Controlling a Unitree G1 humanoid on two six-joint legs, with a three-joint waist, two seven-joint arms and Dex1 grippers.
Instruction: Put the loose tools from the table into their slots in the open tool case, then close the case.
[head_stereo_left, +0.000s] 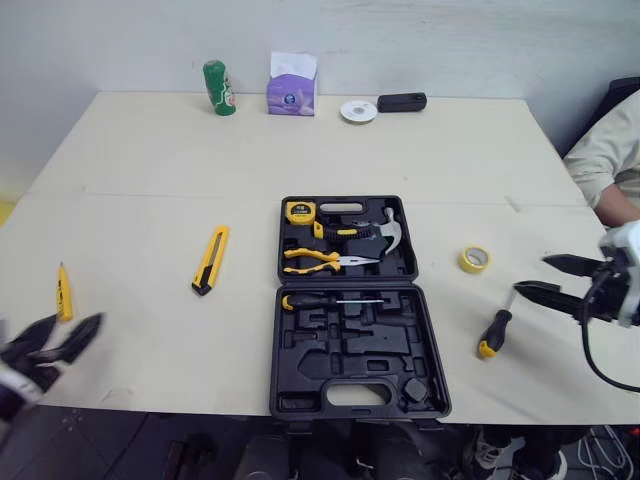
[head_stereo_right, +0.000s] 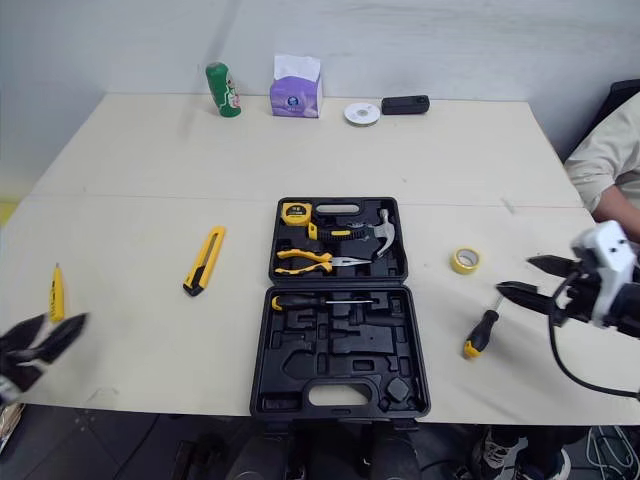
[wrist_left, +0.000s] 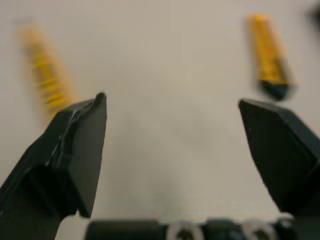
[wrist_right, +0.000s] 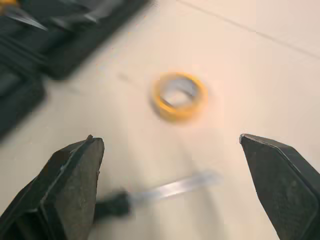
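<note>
Holding both claws spread wide with nothing in them, I have the right gripper (head_stereo_left: 530, 275) over the table (head_stereo_left: 150, 160) just right of the loose screwdriver (head_stereo_left: 495, 333), with the tape (head_stereo_left: 474, 259) a little farther off. My left gripper (head_stereo_left: 78, 320) is at the near left, beside a small yellow tool (head_stereo_left: 63, 292). The knife (head_stereo_left: 210, 259) lies left of the open case (head_stereo_left: 345, 345), which sits centre.

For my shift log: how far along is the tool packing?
Done: tape measure, hammer, pliers and one screwdriver sit in the tool case. In hand: nothing; left gripper and right gripper are open. Remaining: utility knife, yellow tester, tape roll and black-handled screwdriver lie loose on the table; case open.
</note>
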